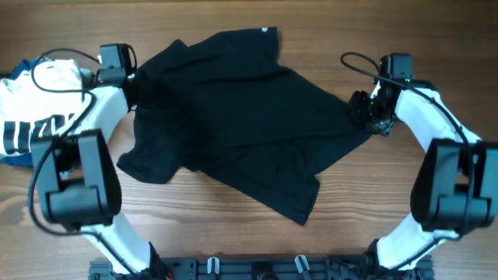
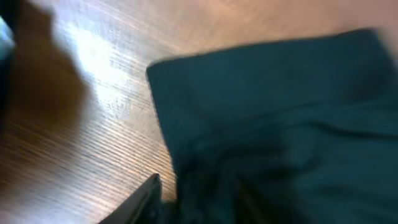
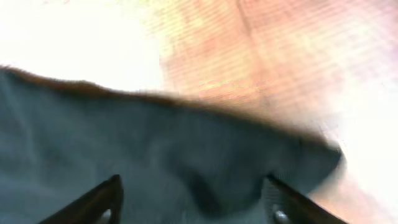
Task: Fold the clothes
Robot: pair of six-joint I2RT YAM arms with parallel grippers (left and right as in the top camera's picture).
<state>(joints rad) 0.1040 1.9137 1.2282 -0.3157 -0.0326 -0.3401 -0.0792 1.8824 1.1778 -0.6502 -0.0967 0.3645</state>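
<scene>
The clothes, a black T-shirt (image 1: 233,117), lie crumpled and spread across the middle of the wooden table, with a small white print at the far edge. My left gripper (image 1: 135,84) is at the shirt's left edge. In the left wrist view only one finger (image 2: 142,200) shows on the wood beside the fabric (image 2: 280,124); the other shows in front of the cloth. My right gripper (image 1: 364,110) is at the shirt's right edge. In the right wrist view its fingers (image 3: 99,202) stand wide apart over the fabric (image 3: 186,143), so my right gripper (image 3: 191,182) is open.
A white garment with black stripes (image 1: 39,101) and a bit of blue cloth (image 1: 15,159) lie at the table's left edge, behind the left arm. A dark rail (image 1: 257,268) runs along the front edge between the arm bases.
</scene>
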